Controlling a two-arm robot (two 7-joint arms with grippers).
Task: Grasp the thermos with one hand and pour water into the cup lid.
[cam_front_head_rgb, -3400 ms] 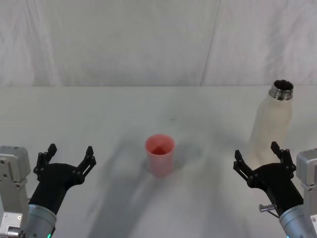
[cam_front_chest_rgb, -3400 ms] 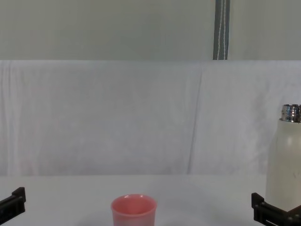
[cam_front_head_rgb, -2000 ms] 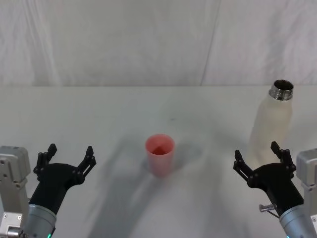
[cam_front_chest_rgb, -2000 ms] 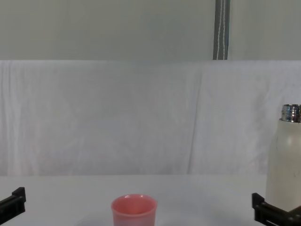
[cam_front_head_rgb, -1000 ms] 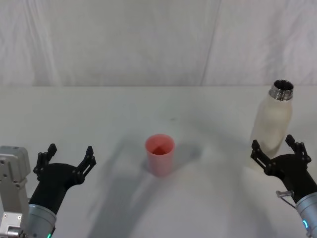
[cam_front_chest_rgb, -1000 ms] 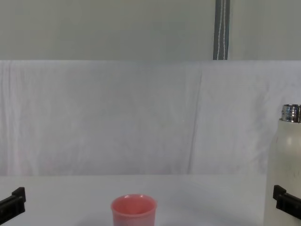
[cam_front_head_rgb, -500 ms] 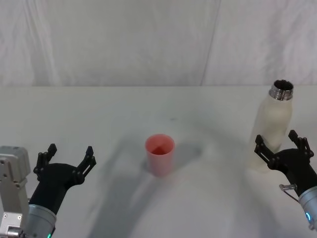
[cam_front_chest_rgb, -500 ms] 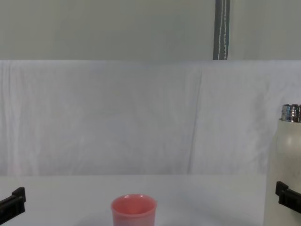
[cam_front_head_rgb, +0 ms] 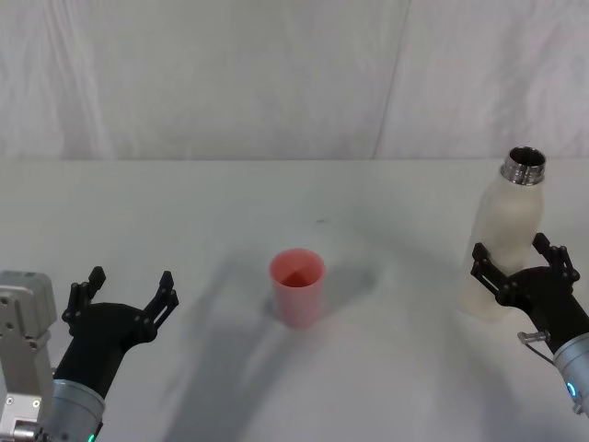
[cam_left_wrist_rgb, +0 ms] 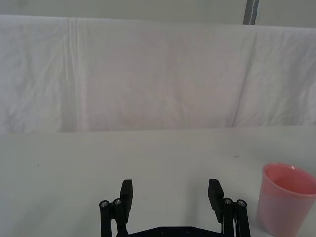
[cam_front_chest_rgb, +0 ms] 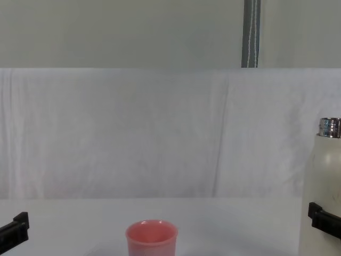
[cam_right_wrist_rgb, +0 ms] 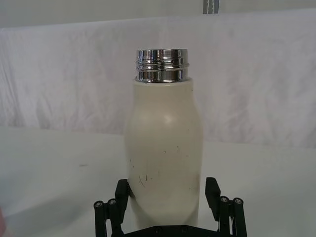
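The thermos (cam_front_head_rgb: 505, 241) stands upright at the right of the table, cream-white with an uncapped steel neck. It also shows in the chest view (cam_front_chest_rgb: 325, 176) and close up in the right wrist view (cam_right_wrist_rgb: 164, 153). My right gripper (cam_front_head_rgb: 515, 256) is open, one finger on each side of the thermos's lower body; whether they touch it I cannot tell. In the right wrist view the right gripper (cam_right_wrist_rgb: 167, 193) straddles the bottle. The pink cup lid (cam_front_head_rgb: 296, 286) stands upright mid-table, well to the left of the thermos. My left gripper (cam_front_head_rgb: 131, 287) hovers open at the near left, holding nothing.
The table (cam_front_head_rgb: 230, 198) has a bare white top, and a white cloth backdrop hangs behind it. A grey pole (cam_front_chest_rgb: 250, 32) rises behind the backdrop. From the left wrist view the cup lid (cam_left_wrist_rgb: 287, 197) sits off to one side of the left gripper (cam_left_wrist_rgb: 172, 191).
My right gripper has moved forward and to the right, so its open fingers now flank the thermos instead of sitting short of it. The left arm, the cup lid and the thermos have stayed put.
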